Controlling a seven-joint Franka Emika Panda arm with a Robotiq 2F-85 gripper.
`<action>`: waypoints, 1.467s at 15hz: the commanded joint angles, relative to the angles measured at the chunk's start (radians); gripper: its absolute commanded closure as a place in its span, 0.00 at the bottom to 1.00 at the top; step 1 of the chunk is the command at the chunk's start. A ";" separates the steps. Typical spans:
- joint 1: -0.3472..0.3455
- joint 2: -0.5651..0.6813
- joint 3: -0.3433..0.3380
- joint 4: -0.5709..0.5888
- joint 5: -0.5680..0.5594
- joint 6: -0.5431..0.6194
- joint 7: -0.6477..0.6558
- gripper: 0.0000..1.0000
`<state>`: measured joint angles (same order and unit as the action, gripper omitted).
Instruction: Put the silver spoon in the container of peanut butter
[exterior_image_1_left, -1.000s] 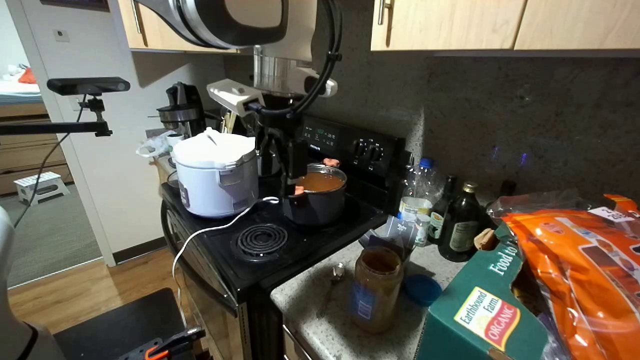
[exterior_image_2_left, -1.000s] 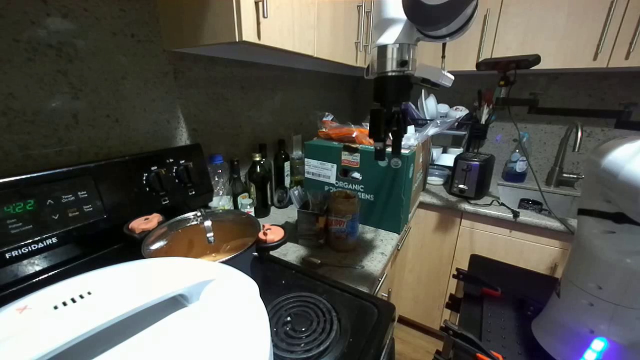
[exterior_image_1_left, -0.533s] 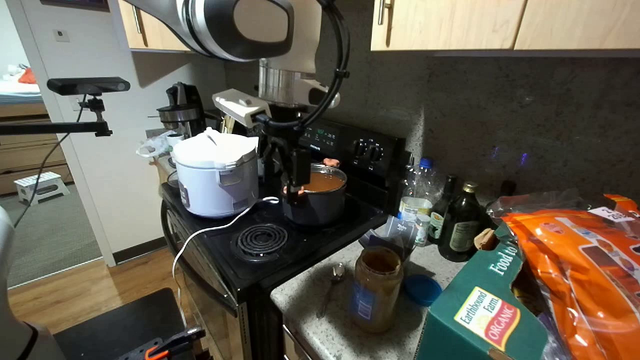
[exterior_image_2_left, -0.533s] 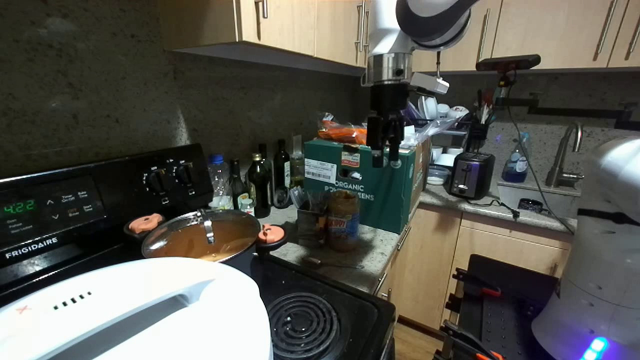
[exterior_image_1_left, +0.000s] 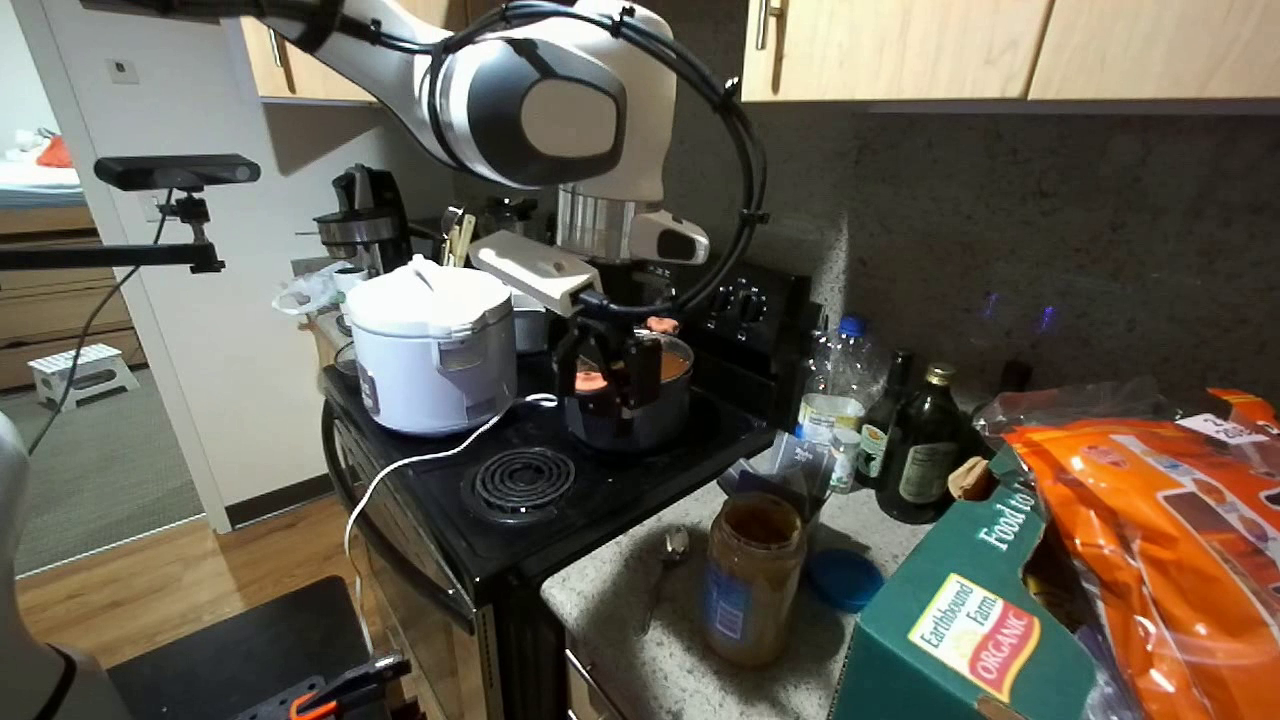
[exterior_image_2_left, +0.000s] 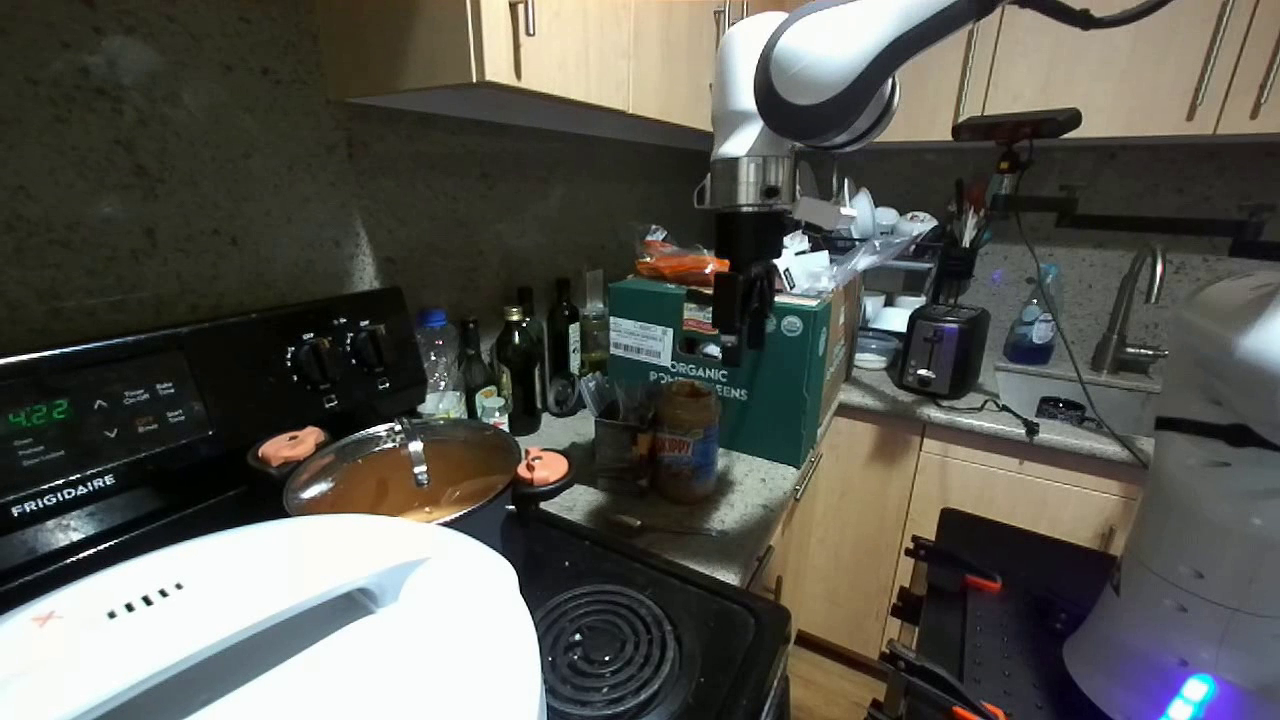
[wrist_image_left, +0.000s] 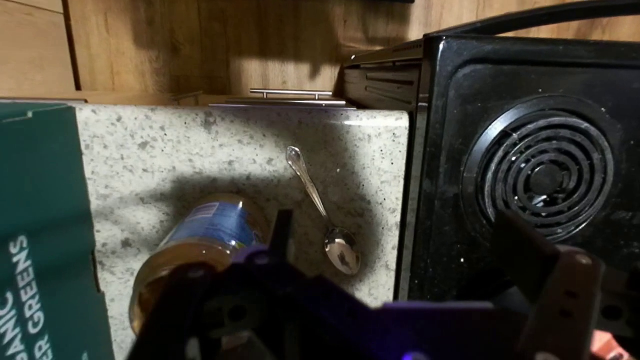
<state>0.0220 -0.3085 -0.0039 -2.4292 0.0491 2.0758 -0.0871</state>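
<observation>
The silver spoon lies flat on the speckled counter, its bowl (wrist_image_left: 342, 251) toward the bottom of the wrist view. It also shows in both exterior views, as a spoon bowl (exterior_image_1_left: 676, 545) and a thin dark spoon (exterior_image_2_left: 627, 522). The container of peanut butter (exterior_image_1_left: 755, 585) stands upright and uncapped beside the spoon; its blue label also shows in an exterior view (exterior_image_2_left: 687, 445) and the wrist view (wrist_image_left: 212, 225). My gripper (wrist_image_left: 395, 220) is open and empty above the counter and stove edge, its fingers spread wide. It hangs well above the jar in both exterior views (exterior_image_1_left: 608, 400) (exterior_image_2_left: 742, 350).
A blue lid (exterior_image_1_left: 845, 580) and a utensil cup (exterior_image_2_left: 622, 450) are close to the jar. A green carton box (exterior_image_2_left: 715, 390) with an orange bag (exterior_image_1_left: 1150, 520) stands beside it. The stove holds a pot (exterior_image_1_left: 630, 420) and white cooker (exterior_image_1_left: 435, 345). Dark bottles (exterior_image_1_left: 920, 460) stand behind.
My gripper has moved lower, shifting right in an exterior view and slightly left in another. The spoon and jar have not moved.
</observation>
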 joint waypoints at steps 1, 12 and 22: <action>0.007 0.055 -0.004 0.005 -0.027 0.076 -0.083 0.00; 0.005 0.155 -0.006 0.013 -0.032 0.162 -0.241 0.00; 0.061 0.252 0.023 0.046 0.084 0.161 -0.295 0.00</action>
<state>0.0600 -0.1154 0.0024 -2.4130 0.0805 2.2402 -0.3514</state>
